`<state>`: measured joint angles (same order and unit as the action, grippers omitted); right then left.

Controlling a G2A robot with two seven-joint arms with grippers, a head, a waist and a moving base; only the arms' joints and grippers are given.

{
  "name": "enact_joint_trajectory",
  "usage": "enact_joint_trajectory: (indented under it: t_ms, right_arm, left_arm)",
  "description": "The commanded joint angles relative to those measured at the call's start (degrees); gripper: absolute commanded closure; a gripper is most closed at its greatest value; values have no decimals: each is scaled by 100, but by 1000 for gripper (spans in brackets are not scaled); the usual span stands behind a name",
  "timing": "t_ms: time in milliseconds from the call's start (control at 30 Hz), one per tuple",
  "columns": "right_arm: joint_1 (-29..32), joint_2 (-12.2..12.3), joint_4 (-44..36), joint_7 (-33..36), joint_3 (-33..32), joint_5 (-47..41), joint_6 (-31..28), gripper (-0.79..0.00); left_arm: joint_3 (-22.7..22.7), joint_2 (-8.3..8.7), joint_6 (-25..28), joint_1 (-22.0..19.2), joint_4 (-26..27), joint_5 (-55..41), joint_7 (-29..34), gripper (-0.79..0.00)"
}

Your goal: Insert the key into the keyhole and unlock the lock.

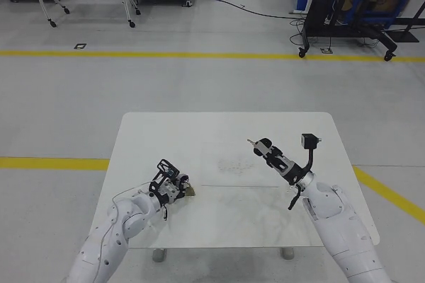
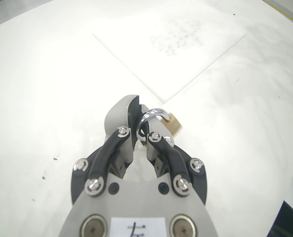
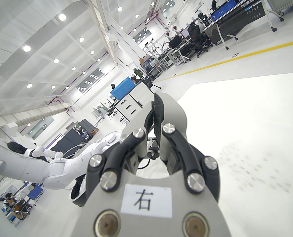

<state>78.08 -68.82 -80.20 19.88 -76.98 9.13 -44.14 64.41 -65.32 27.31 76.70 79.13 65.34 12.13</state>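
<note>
One brass lock (image 2: pixel 173 122), silver shackle (image 2: pixel 152 112), gripped by left hand (image 2: pixel 141 114)

a white table (image 1: pixel 142 141) with rounded corners stands on a pale grey floor (image 1: pixel 42 106). a thin white square board (image 2: pixel 136 50) lies flat near the table's middle, with faint grey smudges (image 2: pixel 176 38) on it. a few dark specks (image 2: pixel 55 159) dot the tabletop. yellow lines (image 1: pixel 198 54) cross the floor. beyond the table stand a black wheeled frame (image 1: pixel 347 32), a black cable (image 1: pixel 255 13) and castered legs (image 1: pixel 53 21).
</note>
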Motion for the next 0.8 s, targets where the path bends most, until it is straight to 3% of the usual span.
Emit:
enact_joint_trajectory:
  t_ms: [0,100,333,533,633,767]
  right_arm:
    - [0,0,0,0,0,0,0,0]
    - [0,0,0,0,0,0,0,0]
    - [0,0,0,0,0,0,0,0]
    - [0,0,0,0,0,0,0,0]
    - [0,0,0,0,0,0,0,0]
    - [0,0,0,0,0,0,0,0]
  left_arm:
    - [25,5,4,5,22,-18,24,0]
    - [142,1,14,78,148,-311,-429,0]
    - [717,-19,381,258,291,-2551,-1010,0]
    - [1053,-3,808,483,482,-2844,-1801,0]
    - [945,-38,1007,536,402,-4075,-1405,0]
    - [852,-44,764,474,357,-5804,-274,0]
